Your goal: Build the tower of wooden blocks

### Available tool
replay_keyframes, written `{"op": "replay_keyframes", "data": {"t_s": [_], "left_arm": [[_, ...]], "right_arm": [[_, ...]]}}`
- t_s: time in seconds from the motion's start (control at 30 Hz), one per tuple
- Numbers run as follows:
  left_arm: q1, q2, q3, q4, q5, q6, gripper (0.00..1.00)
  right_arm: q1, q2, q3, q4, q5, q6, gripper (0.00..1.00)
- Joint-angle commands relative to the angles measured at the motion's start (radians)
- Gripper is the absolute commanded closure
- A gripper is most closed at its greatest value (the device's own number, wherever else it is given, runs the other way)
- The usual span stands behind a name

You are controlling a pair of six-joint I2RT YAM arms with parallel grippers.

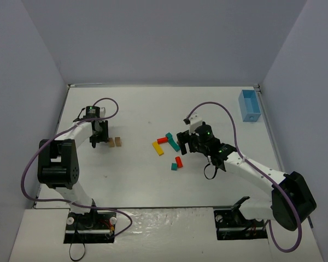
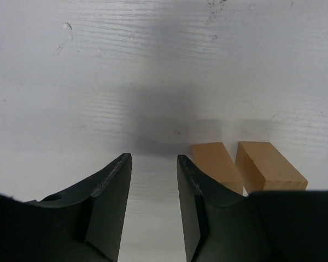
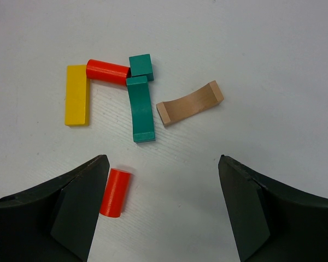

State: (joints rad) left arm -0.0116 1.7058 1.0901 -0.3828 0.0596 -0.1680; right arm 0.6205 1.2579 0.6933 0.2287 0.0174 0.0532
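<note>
The tower's pieces lie loose and flat on the white table. Two tan blocks [image 2: 216, 166] [image 2: 269, 169] sit side by side, just right of my left gripper [image 2: 153, 158], which is narrowly open over bare table with nothing between its fingers. My right gripper [image 3: 164, 164] stands wide open above the coloured group. In that group are a yellow plank [image 3: 77, 94], a red cylinder [image 3: 107, 72], a teal cube [image 3: 141, 65], a teal arch [image 3: 140, 108] and a tan arch [image 3: 189, 102]. A second red cylinder [image 3: 115, 192] lies by its left finger. From above, the left gripper [image 1: 99, 141] and right gripper [image 1: 182, 140] are far apart.
A light-blue bin [image 1: 249, 105] stands at the back right corner. Another small teal cube [image 1: 174, 167] lies beside the near red cylinder [image 1: 179, 161]. Grey walls close the table on three sides. Purple cables loop over both arms.
</note>
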Motion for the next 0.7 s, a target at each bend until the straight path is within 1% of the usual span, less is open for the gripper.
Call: {"op": "replay_keyframes", "data": {"t_s": [0.0,0.1,0.67], "left_arm": [[0.005,-0.011,0.037,0.041,0.029,0.009,0.65],[0.005,-0.008,0.036,0.047,0.039,0.021,0.65],[0.005,0.015,0.059,0.071,0.047,0.127,0.64]], "right_arm": [[-0.008,0.003,0.003,0.075,-0.007,0.003,0.21],[-0.008,0.001,0.005,0.074,-0.036,0.002,0.21],[-0.008,0.009,0.006,0.077,-0.048,0.0,0.21]]}}
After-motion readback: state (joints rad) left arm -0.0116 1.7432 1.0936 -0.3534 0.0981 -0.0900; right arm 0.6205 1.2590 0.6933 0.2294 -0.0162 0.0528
